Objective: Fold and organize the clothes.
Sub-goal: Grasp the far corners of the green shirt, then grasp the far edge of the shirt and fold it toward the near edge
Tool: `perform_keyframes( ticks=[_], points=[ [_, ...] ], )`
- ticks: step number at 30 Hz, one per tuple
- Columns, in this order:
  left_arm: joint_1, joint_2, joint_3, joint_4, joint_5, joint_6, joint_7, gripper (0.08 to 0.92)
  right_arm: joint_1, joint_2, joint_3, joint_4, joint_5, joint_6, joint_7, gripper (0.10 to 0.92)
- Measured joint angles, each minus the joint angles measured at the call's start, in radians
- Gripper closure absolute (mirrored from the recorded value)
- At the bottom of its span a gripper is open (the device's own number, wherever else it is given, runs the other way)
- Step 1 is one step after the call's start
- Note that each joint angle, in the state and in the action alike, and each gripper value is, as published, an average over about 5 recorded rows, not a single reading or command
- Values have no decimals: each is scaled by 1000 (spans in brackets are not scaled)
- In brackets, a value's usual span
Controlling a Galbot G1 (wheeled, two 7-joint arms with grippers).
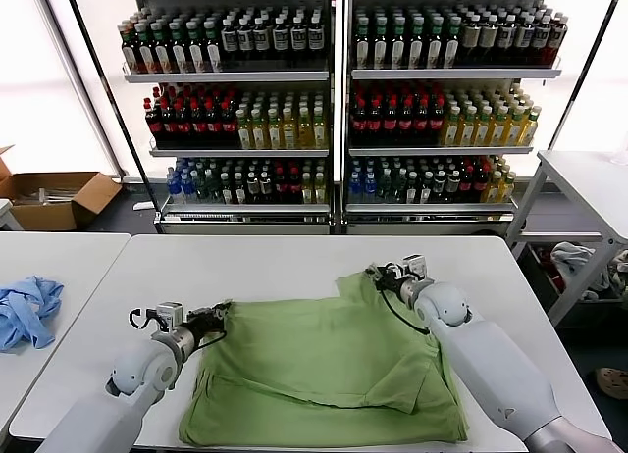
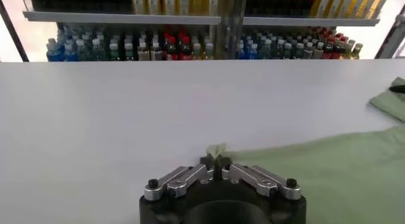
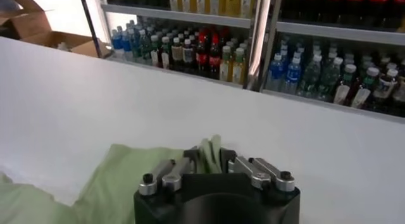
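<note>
The clothes, a light green polo shirt [image 1: 324, 365], lie spread and partly folded on the white table [image 1: 275, 262]. My left gripper [image 1: 222, 313] is low at the shirt's far left corner, shut on a small pinch of green fabric; in the left wrist view the cloth [image 2: 335, 174] trails away from the closed left gripper [image 2: 215, 161]. My right gripper [image 1: 379, 274] is at the far right corner, closing on a bunched fold of the shirt, which sticks up between the right gripper's fingers [image 3: 209, 154] above the cloth [image 3: 120, 174]. Collar, buttons and print are hidden.
A light blue garment [image 1: 27, 311] lies on a separate table to the left. Shelves of bottles [image 1: 334, 100] stand behind the table. A cardboard box [image 1: 54, 198] sits on the floor at the back left. Another table [image 1: 589, 178] stands at the right.
</note>
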Motion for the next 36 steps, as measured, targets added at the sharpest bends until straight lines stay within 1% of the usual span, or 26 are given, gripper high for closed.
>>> perform_keyframes(
  ticks=[2,5,11,19,29,36],
  points=[
    [5,2,-2,-8,0,-6,0,912,-7,-6,1,13,1,1,2,893],
    [11,5,-6,-22,1,-16,-4,912,-19,-18,5,37,2,5,6,917],
    [30,20,-22,-56,5,-54,-15,912,-51,-52,26,110,16,11,23,917],
    [84,44,-57,-135,22,-97,-34,912,-128,-130,88,282,42,21,44,917],
    [210,75,-104,-266,90,-126,-68,912,-311,-243,205,543,56,28,55,917],
    [330,94,-137,-362,154,-135,-98,912,-481,-317,302,719,53,30,51,917]
  ],
)
